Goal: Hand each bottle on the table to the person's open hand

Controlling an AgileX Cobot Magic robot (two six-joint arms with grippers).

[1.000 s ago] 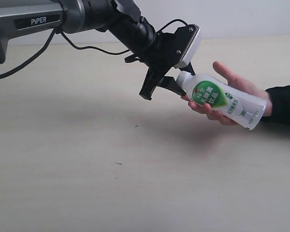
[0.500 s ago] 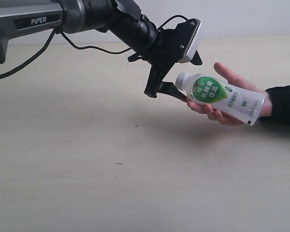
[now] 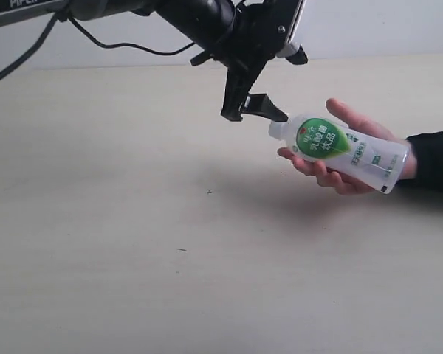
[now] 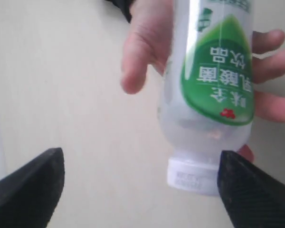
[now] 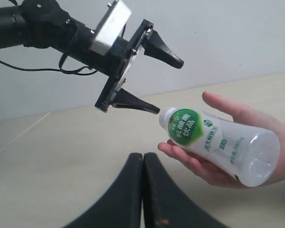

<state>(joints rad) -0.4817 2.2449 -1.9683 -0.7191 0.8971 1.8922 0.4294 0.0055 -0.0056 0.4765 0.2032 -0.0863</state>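
The white, green-labelled bottle (image 3: 340, 147) lies on its side in the person's open hand (image 3: 363, 125), above the right part of the table (image 3: 133, 258), with its white cap towards the left gripper (image 3: 294, 87). That gripper hangs with its jaws wide apart and nothing between them but air, the lower finger (image 3: 269, 114) just beside the cap; I cannot tell whether it touches. The right gripper (image 5: 142, 159) has its fingers pressed together on nothing, pointing at the hand from a little way off.
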